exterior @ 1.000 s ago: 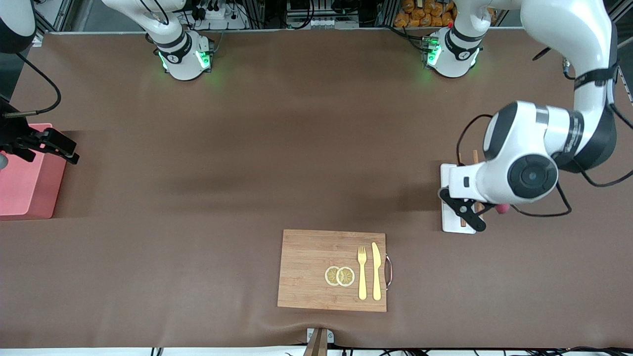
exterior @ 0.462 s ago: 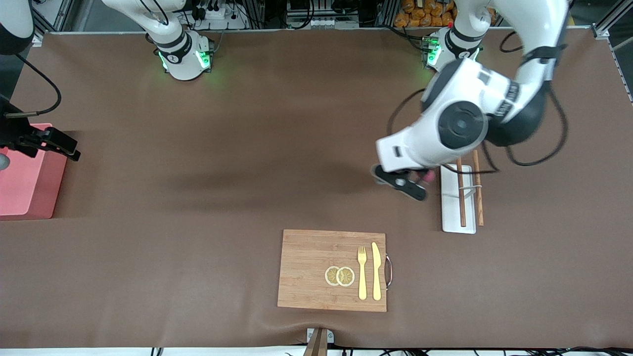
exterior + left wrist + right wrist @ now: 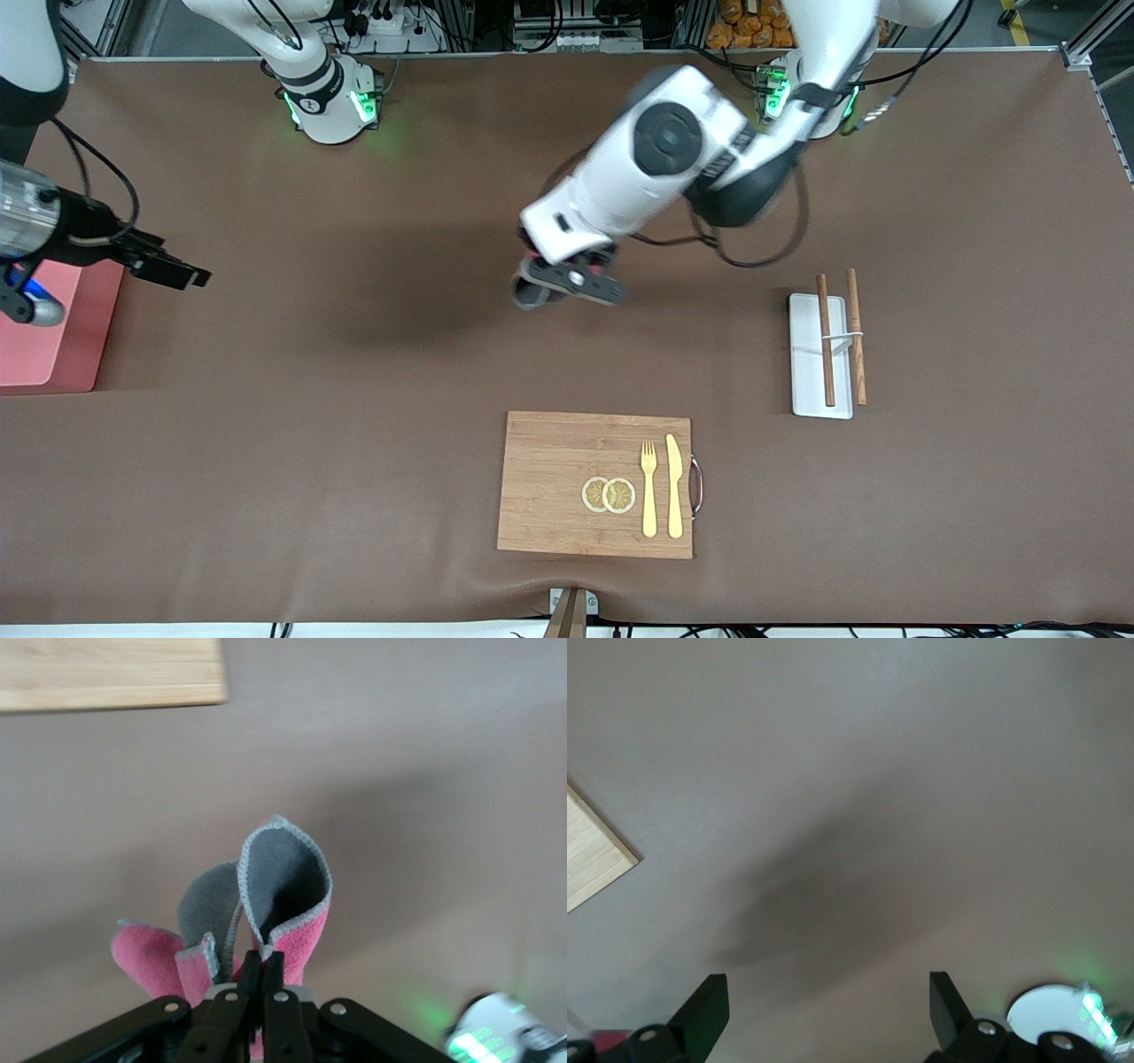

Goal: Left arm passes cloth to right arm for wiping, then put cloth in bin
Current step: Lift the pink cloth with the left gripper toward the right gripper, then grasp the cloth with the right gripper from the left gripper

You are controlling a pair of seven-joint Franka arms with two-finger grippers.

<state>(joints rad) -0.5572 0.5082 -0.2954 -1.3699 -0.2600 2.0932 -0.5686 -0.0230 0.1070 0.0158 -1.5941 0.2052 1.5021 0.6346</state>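
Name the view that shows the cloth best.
Left wrist view: the cloth is in its lower middle, pink and grey, pinched in the left end effector. Front view shows only a grey fold with bits of pink under the gripper. Right wrist view shows none.

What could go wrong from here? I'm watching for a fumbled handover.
The left gripper pinches only the cloth by its bottom folds, so the loose, floppy flaps could slip or offer the right gripper a poor grab. That gripper waits open beside the bin, away from the cloth, so a mistimed release would drop it on the table.

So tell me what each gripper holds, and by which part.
The left gripper is shut on the cloth, pinching its gathered bottom folds over the bare table. The right gripper is open, holding nothing.
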